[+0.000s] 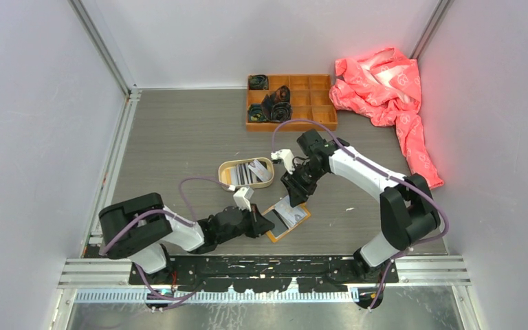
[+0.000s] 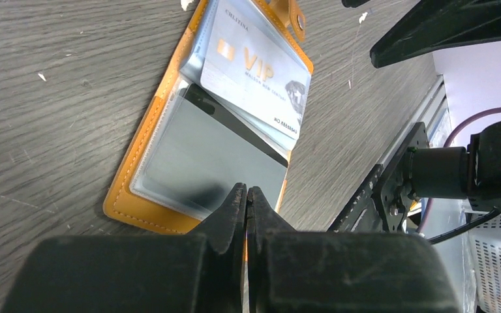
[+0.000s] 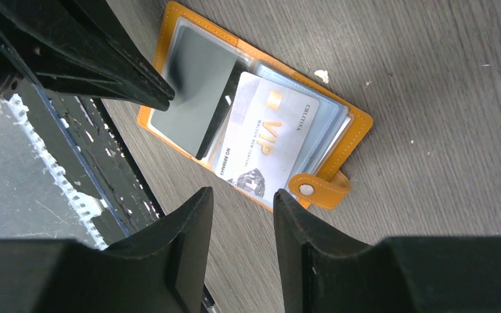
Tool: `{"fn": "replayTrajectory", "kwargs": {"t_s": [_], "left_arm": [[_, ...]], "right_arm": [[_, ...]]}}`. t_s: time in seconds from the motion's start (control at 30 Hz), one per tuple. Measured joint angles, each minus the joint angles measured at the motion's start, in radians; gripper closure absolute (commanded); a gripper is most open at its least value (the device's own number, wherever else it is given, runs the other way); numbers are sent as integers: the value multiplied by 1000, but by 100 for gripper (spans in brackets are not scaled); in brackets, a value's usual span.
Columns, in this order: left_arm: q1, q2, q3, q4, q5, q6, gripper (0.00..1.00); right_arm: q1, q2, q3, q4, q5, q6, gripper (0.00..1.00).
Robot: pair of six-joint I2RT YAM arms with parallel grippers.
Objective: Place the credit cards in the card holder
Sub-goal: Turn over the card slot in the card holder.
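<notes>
Hidden: in the left wrist view the left pincer [image 2: 246, 192] covers the near edge of the holder [image 3: 355, 137], so whether the tips touch it cannot be told.
Cut off: the holder's far end runs off the top of the left wrist view.
Hard to make out: whether the VIP card [image 3: 261, 140] is slid into a sleeve or only lies on top. The cards [image 1: 256, 172] in the oval tray [image 1: 228, 167] are too small to count. The dark things in the orange box [image 1: 291, 102] cannot be read.
Holder place: lying open and flat on the bench [image 1: 179, 137], near the front edge, between the two pincers and just right of the tray.
Holder long axis: slanted, from near-left to far-right in the top view.
Snap tab [image 3: 326, 190]: on the half with the VIP card, at the side away from the left pincer.
VIP card: print up, set askew to the holder, one corner over a dark card edge.
Grey sleeve [image 2: 209, 156]: fills the half nearest the left pincer, and the dark card edge shows behind it.
Left pincer: pressed together, with no gap between the tips, low at the holder's near-left end.
Right pincer [image 3: 242, 195]: partly spread, nothing between its fingers, above the holder's tab side.
Elsewhere: a pink cloth [image 1: 385, 82] at the far right.
</notes>
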Motion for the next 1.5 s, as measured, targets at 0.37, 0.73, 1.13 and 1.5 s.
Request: {"fn": "replayTrajectory", "kwargs": {"t_s": [0.37,0.73,1.13,1.5], "left_arm": [[0,56,63,-28,-34,-38,100],[22,92,180,-174,-56,-34,100],[64,105,220,-232,-36,-8,100],[108,145,268,-241,14,15,100]], "right_arm": [[-25,93,14,7,-13,76,64],[-28,163,37,3,-24,108,67],[-28,232,50,0,-18,126,67],[-30,254,61,5,34,142,64]]}}
